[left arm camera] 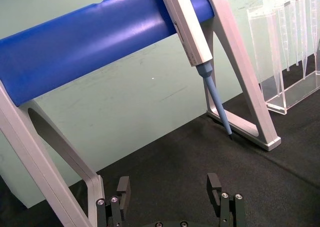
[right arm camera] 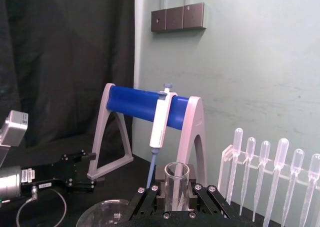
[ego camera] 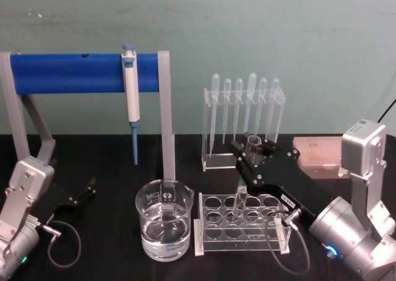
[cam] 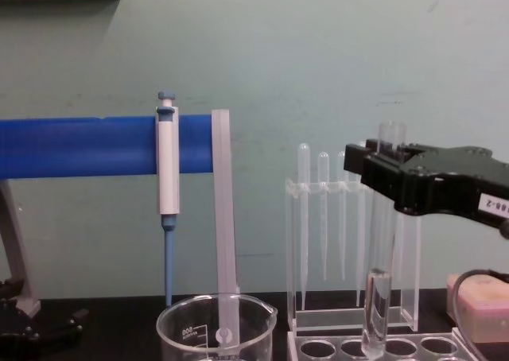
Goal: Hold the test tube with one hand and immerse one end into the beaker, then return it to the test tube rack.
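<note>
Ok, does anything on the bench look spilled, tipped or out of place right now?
Nothing stands out. The beaker stands upright with liquid inside, the right hand is closed on the upright test tube over the rack, and the left hand is held open above the table.

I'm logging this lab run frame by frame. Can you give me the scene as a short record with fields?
right gripper: shut on test tube, upright, lower end at the tube rack
left gripper: open, parked low by the blue stand
beaker: left of rack, holds clear liquid
tube in beaker: already done
pipettor: hanging on blue stand
</note>
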Available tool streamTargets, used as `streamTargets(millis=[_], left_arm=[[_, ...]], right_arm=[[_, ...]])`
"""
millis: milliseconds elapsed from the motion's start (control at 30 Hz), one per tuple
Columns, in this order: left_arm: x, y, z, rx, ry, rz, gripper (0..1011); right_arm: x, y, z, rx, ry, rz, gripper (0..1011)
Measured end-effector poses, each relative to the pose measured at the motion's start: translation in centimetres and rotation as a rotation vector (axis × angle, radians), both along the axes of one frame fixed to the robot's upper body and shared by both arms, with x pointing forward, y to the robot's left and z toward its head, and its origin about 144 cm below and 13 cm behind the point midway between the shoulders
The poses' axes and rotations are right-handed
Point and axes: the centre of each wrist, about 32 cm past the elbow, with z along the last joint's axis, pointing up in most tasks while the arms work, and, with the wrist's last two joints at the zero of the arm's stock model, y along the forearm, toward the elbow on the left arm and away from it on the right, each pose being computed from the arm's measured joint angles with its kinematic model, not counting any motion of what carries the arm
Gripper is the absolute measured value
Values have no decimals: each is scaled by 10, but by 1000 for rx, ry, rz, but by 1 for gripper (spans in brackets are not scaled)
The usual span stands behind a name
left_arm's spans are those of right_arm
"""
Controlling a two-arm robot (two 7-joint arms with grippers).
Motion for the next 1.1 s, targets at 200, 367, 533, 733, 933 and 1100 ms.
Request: streamTargets(millis=[200, 367, 533, 733, 933, 1100], left_arm=[[0, 0, 0, 0, 0, 0, 1000], [0, 0, 0, 0, 0, 0, 1000], [0, 0, 0, 0, 0, 0, 1000], [0, 0, 0, 0, 0, 0, 1000], [0, 0, 0, 0, 0, 0, 1000], [0, 0, 0, 0, 0, 0, 1000]], right_arm=[[0, 1, -7, 0, 10, -4, 223], [1, 1, -12, 1, 17, -9, 223], [2, 2, -17, -1, 18, -14, 223], [4, 3, -21, -1, 21, -15, 223], [7, 3, -27, -1, 25, -19, 224], [8, 3, -32, 0, 27, -21, 223]])
